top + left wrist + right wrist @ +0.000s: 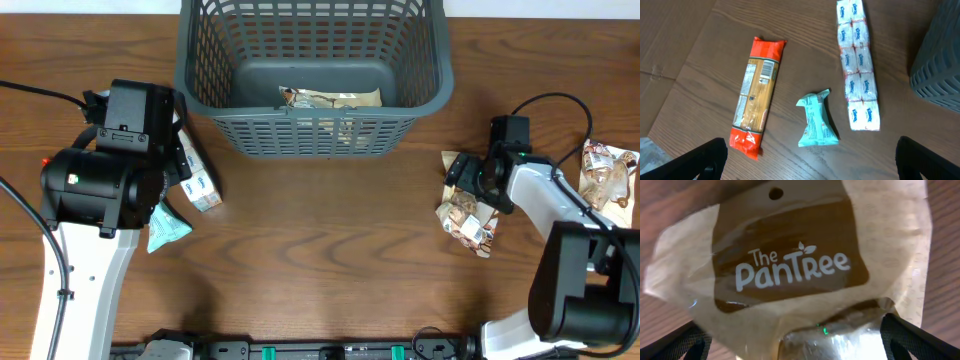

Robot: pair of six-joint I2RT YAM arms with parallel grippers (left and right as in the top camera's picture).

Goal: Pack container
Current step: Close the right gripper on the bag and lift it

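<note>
Closing in for a pick on the right side: right hand (800, 342) sits close over a tan snack pouch (790, 270) printed "The PanTree". Its fingers (920, 340) are spread wide to either side, nothing gripped yet. The overhead view puts that pouch on the worktop (320, 250), well to the right of the container (260, 135), with a second similar pouch (610, 175) lying further right, beyond the arm. Container stands at the far centre of the worktop; one pouch of the same sort (330, 98) already lies on its floor near the front wall.

Left hand (810, 162) hangs wide and empty above three loose items: a red-ended pasta pack (757, 97), a small teal packet (816, 120) and a strip of tissue packs (857, 65). Container corner shows at that view's right edge.

Judgement: task is early, one item in, at least five out. Step in hand is the grasp on the PanTree pouch. Next move calls for closing across the pouch body rather than loose film, lifting clear of the worktop, then carrying it across and over the lattice wall before release. Crinkly film may slip or fold
</note>
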